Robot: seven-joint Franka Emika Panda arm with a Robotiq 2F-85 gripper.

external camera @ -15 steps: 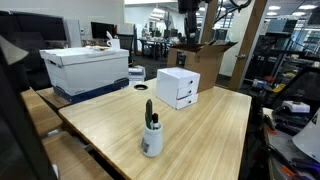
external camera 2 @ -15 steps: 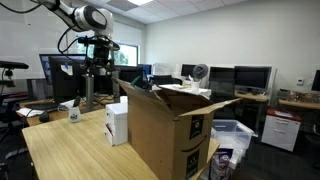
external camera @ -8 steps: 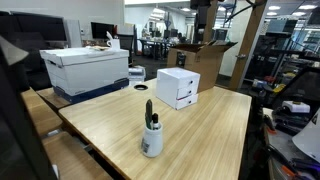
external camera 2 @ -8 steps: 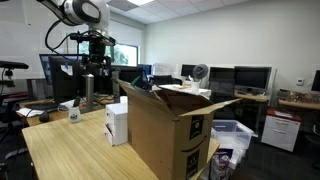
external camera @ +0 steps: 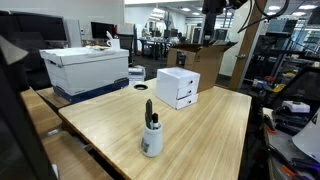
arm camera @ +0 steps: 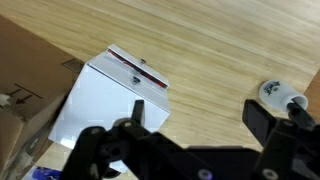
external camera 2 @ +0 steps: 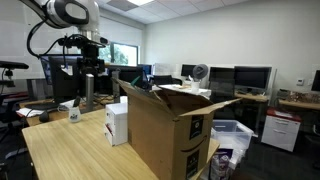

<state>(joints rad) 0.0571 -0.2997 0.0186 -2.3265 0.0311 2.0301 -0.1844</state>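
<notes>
The jaws stand spread wide and empty, hung high on the arm (external camera 2: 62,12) over the counter (arm camera: 220,35), roughly above the drawer box (arm camera: 112,100) and touching nothing. That box sits upright near the counter's edge, close to a carton (arm camera: 25,70), with its drawer fronts turned toward bare wood, probably so they can slide out freely. A cup (arm camera: 278,95) holding a marker stands well apart. The counter is pale wood, in an open office with monitors and a lidded bin (external camera: 85,65).
</notes>
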